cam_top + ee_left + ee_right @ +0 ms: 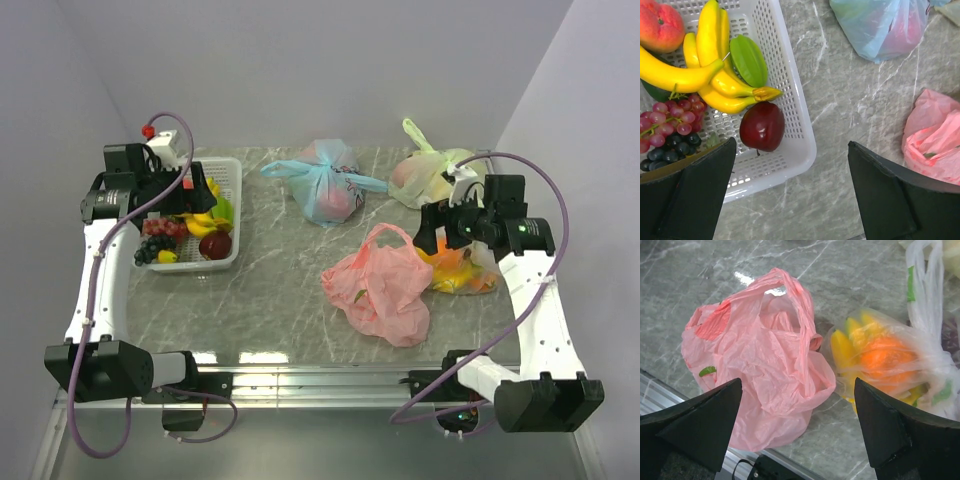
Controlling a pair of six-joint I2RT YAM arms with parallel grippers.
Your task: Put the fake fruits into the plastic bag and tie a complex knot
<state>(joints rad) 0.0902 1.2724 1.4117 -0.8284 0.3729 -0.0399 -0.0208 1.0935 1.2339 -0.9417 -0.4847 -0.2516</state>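
Fruits of glossy plastic [715, 87] lie in a white perforated basket [790, 75] below the spread left tool [791, 150]. Crumpled pink plastic bag [755, 350] lies beneath the spread right tool [797, 385]; its mouth should be opened first.

left gripper [791, 150] wide open, raised; right gripper [797, 385] wide open, seemingly hovering.

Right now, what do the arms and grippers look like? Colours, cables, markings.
Left arm and right arm: white links, black joint housings, a purple cable looping along each. Left gripper and right gripper: matte black, wedge-shaped fingers. Red cap near the left wrist; small green light on the right wrist. No lettering visible.
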